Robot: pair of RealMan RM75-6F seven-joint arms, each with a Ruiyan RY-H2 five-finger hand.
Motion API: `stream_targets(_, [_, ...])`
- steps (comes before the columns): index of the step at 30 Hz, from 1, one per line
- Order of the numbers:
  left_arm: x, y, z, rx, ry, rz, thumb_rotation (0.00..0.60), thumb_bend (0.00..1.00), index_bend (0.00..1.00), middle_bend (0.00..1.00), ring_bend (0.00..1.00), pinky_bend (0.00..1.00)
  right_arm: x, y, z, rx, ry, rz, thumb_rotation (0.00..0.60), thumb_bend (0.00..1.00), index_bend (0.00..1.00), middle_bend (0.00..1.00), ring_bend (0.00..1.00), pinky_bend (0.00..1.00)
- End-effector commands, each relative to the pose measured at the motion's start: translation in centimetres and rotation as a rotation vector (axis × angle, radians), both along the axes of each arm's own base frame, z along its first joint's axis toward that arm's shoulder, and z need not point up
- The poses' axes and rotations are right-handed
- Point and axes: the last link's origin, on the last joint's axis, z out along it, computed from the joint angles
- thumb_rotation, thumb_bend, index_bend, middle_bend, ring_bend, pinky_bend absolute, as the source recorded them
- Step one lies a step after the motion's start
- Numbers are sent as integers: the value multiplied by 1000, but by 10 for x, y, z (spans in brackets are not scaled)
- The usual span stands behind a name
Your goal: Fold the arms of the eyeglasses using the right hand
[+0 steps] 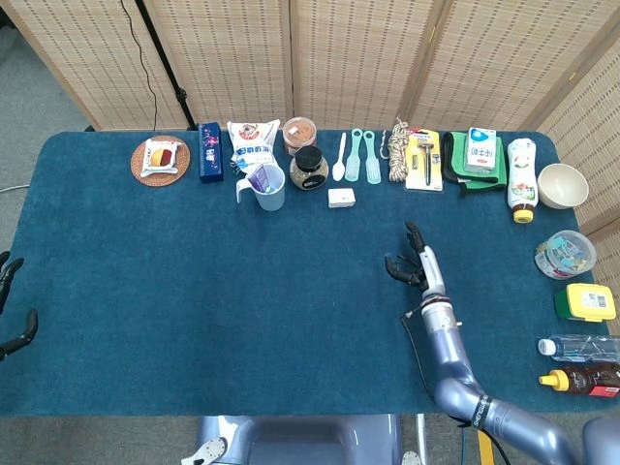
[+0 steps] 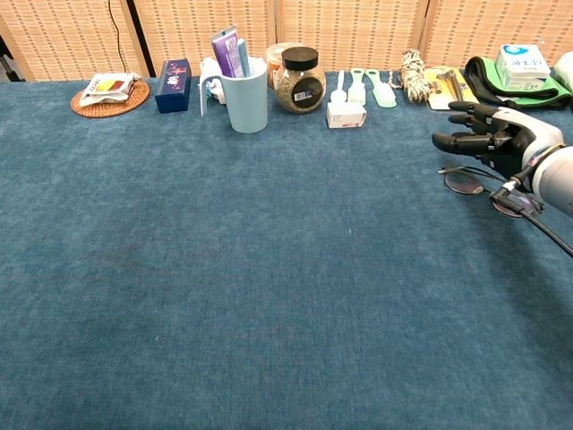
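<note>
While right hand (image 2: pixel 495 139) hovers, fingers (image 2: pixel 458 140) spread, grasping nothing; eyeglasses (image 2: pixel 466 182) just beneath, apart.

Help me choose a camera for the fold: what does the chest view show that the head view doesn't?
Only the chest view shows the eyeglasses, lying on the cloth partly behind the right hand. Only the head view shows the left hand at the table's left edge, plus the bowl and bottles on the right. Both show the right hand, fingers spread, holding nothing.

The eyeglasses (image 2: pixel 474 186) lie on the table (image 2: pixel 224 287), right hand (image 2: pixel 488 134) just above them
</note>
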Motion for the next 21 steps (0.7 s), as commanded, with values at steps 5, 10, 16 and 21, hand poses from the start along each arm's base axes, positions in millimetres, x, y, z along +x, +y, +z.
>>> stream_targets(5, [-1, -1, 2, 3, 3, 3, 386, 503, 70, 0, 0, 29, -3, 2, -6, -3, -8, -17, 600, 462, 0, 0, 0, 0])
stream_targets(10, [-1, -2, 2, 4, 3, 4, 386, 503, 70, 0, 0, 29, -6, 3, -11, -13, -10, -28, 600, 465, 0, 0, 0, 0])
stream_targets(16, [1, -1, 3, 6, 4, 1, 385, 503, 70, 0, 0, 29, -9, 5, -15, -28, -14, -35, 600, 469, 0, 0, 0, 0])
stream_targets(21, [2, -1, 3, 5, 4, -1, 385, 503, 70, 0, 0, 29, -11, 7, -19, -29, -19, -37, 600, 471, 0, 0, 0, 0])
